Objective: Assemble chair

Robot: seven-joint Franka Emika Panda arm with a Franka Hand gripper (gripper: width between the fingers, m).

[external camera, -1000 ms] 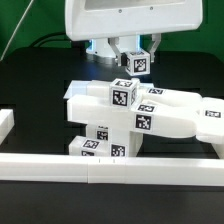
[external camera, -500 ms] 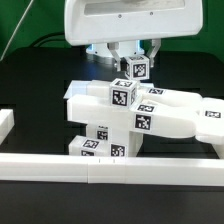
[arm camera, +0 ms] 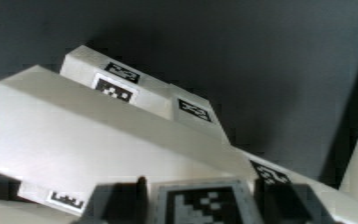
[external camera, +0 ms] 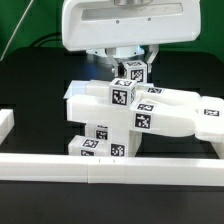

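Tool [external camera: 133, 66] clamped on small tagged block [external camera: 134, 72], upper centre of frame, above stacked chair pieces [external camera: 130, 115]. Risked misaligned seating; could have toppled stack off surface [external camera: 30, 90].

We see the small tagged block [external camera: 134, 71] in the gripper [external camera: 133, 62] above and behind the stacked chair pieces [external camera: 130, 118], with the border rail [external camera: 110, 164] in front of them.

White chair pieces [external camera: 140, 110] bearing black-and-white square tags; black table [external camera: 30, 85]; white border rail [external camera: 110, 165].
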